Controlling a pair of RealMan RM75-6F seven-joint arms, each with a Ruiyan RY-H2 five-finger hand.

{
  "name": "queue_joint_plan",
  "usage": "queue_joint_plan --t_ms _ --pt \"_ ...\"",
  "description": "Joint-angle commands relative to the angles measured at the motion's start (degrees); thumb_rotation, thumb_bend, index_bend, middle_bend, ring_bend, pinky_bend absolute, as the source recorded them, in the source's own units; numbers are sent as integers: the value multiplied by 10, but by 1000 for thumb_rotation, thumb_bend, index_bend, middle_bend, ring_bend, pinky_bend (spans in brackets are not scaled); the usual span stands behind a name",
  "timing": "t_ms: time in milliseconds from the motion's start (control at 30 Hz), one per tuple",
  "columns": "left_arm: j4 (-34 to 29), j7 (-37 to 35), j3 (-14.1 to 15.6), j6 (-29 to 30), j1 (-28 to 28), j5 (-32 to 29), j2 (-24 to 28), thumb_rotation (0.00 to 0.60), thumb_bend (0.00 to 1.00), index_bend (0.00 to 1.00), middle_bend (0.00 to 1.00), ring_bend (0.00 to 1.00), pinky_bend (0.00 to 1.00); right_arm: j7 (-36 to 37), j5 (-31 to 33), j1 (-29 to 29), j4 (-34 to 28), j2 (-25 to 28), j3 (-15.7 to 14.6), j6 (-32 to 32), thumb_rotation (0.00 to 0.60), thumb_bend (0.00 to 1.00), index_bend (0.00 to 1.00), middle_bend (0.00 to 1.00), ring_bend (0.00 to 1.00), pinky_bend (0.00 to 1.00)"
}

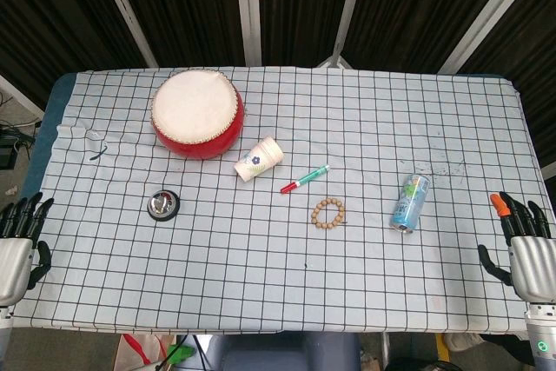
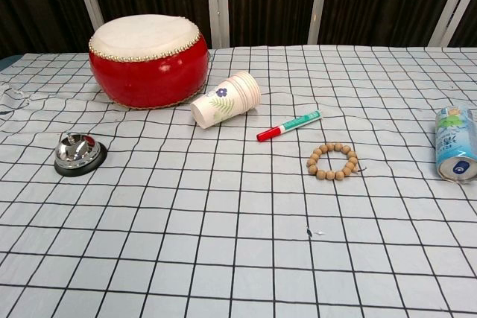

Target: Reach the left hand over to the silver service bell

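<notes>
At the near edge of the table, the left hand [image 1: 19, 241] hovers above the left corner with its fingers extended and slightly apart, holding nothing; the right hand [image 1: 528, 249] hovers the same way above the right corner, also empty. Both look parked off the working area, so the reach has not yet begun.

A little farther in, the silver service bell [image 2: 78, 154] stands upright on its black base on the checked tablecloth [image 1: 261, 284], ahead of the left hand and inward from it, with open cloth between them — an easy path, I judge. Toward the middle lie a wooden bead bracelet [image 2: 333, 161] and, at the right, a drink can [image 2: 455, 153] on its side. Beyond these are a red-capped marker [image 2: 289, 126] and a tipped paper cup [image 2: 226, 100]. Farthest back sits a red drum [image 2: 147, 61], just behind the bell's side of the table.
</notes>
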Motion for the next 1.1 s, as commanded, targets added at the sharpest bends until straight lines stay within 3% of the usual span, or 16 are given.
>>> queue_joint_plan --t_ms 33,500,667,1100 --pt "0 0 -1 0 0 -1 0 600 1000 0 0 0 0 -1 0 1 0 0 0 -1 600 404 38 83 116 40" --pt "2 19 3 -36 -18 1 -14 600 1000 0 0 0 0 -1 2 -3 -5 2 -3 -2 600 404 39 83 116 40" --pt "10 20 -9 -57 -36 -10 -22 600 1000 0 0 0 0 -3 0 0 -4 1 -5 -8 600 403 39 83 116 39" --pt "100 66 -66 -222 -151 -118 -99 600 1000 0 0 0 0 -9 7 9 1 -6 -6 -29 600 403 38 83 116 40"
